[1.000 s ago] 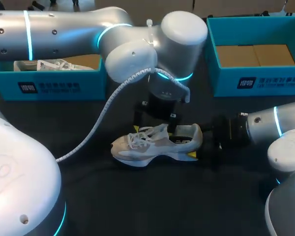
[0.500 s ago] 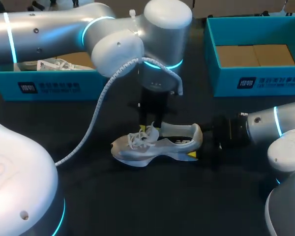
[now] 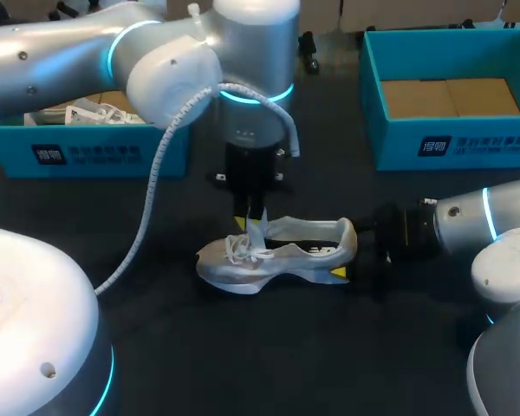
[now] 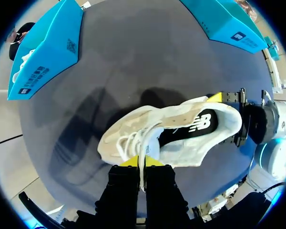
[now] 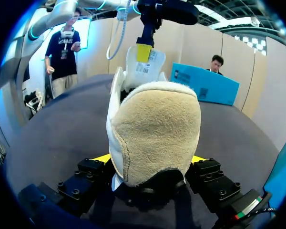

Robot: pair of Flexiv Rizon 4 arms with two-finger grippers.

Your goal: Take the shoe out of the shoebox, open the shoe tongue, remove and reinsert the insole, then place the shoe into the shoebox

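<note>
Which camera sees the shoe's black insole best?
The left wrist view: it looks down into the shoe, showing the black insole. The head view gives a dark sliver; the right wrist view, only the heel.

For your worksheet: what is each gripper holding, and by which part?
Left gripper pinches the tongue of the shoe; right gripper clamps its heel.

Dark, matte surface (image 3: 243,347). On it, upright on its sole, a white shoe (image 3: 269,256): laced forepart directly beneath the left end effector (image 3: 250,221), heel between the fingers of the right end effector (image 5: 150,160). Well apart from both end effectors, toward the far edge, two open teal boxes: left shoebox (image 3: 87,154) beyond the left end effector, right shoebox (image 3: 451,143) beyond the right end effector.
</note>
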